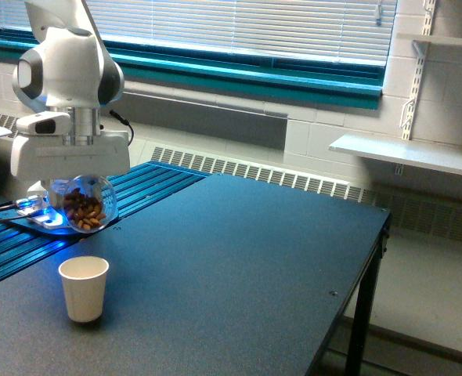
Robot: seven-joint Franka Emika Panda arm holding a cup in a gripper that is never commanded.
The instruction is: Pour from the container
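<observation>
Currently the gripper (81,184) is clamped on the container (83,205), a clear tumbler with brown nut-like pieces (84,210) piled inside. Tumbler hangs in the air under the white gripper body, above the table (239,258), clear of it; it looks tipped toward the camera, exact angle I can't tell. Fingertips are hidden behind the tumbler wall.

Paper cup (84,288) stands upright on the dark tabletop, near side, on the exterior view's left. It sits below the tumbler and nearer the camera, not touching it. Can't see into it.

Behind the tumbler: the arm's round base (55,222), lit blue, on blue slatted rails (149,182) at far left.

Further out: radiator grille (254,172) along the far wall, window blinds (247,27) above, white shelf (407,153) at right.
</observation>
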